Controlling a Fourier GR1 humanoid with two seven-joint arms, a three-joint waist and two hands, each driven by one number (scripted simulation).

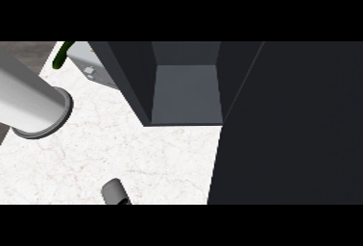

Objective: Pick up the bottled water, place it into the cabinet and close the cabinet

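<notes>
In the head view, the cabinet (186,91) stands open on the white tabletop (106,153), with its dark door (291,125) swung out at the right. A grey cylinder stands at the left edge. The bottled water is out of sight. Whether either hand is open or closed cannot be told.

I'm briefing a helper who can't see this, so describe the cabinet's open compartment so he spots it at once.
On the white marble counter a dark cabinet stands at top centre. Its open compartment sits between black walls, left of the wide dark panel. It is the only paler grey hollow among dark faces.
</notes>
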